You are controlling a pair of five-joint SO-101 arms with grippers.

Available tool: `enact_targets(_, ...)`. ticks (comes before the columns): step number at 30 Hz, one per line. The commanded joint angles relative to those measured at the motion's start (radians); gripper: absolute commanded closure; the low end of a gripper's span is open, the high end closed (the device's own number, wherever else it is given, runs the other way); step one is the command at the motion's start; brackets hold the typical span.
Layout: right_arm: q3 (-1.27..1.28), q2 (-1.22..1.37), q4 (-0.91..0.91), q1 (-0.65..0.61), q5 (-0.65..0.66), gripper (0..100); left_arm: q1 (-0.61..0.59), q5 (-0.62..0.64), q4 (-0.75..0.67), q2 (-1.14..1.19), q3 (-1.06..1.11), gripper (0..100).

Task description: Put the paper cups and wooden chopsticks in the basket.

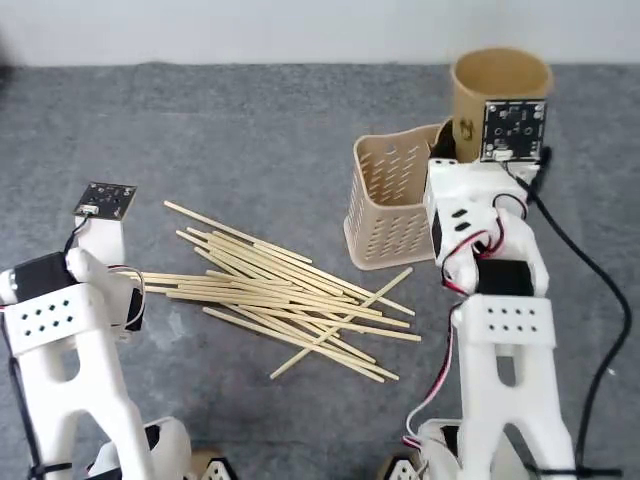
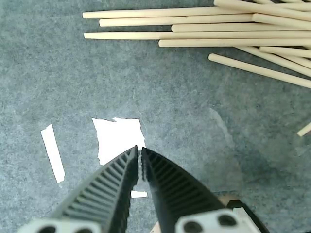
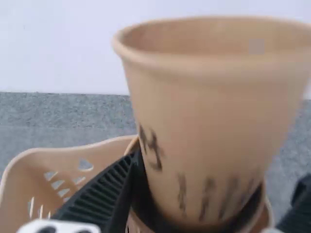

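Note:
Several wooden chopsticks (image 1: 290, 295) lie in a loose pile on the grey mat between the two arms, and their ends (image 2: 194, 29) appear in the left wrist view. My left gripper (image 2: 140, 151) is shut with nothing in it, low over the mat just short of those ends. The beige slotted basket (image 1: 390, 200) stands at the back right. My right gripper (image 3: 204, 208) is open around a brown paper cup (image 1: 500, 90), upright at the basket's far right side; a black finger (image 3: 112, 189) is beside the cup's wall (image 3: 209, 121).
White tape patches (image 2: 119, 138) lie on the mat under the left gripper. A black cable (image 1: 590, 270) runs along the right arm. A pale wall (image 1: 300, 30) edges the mat at the back; open mat lies at the back left.

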Motion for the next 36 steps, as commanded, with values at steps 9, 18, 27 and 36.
enact_targets(9,-0.184,-0.062,0.252,-0.018,-0.066,56.0,0.003,-0.005,-0.017,0.002,-0.015,99)
enact_targets(18,-0.466,-0.064,0.552,-0.016,-0.083,56.0,0.003,-0.005,-0.017,0.002,-0.015,99)
enact_targets(27,-0.683,-0.065,0.885,-0.024,-0.081,64.1,-0.003,-0.005,-0.011,-0.008,-0.015,99)
enact_targets(36,-0.712,-0.064,1.156,-0.024,-0.009,98.0,0.005,-0.005,-0.017,-0.008,-0.044,99)
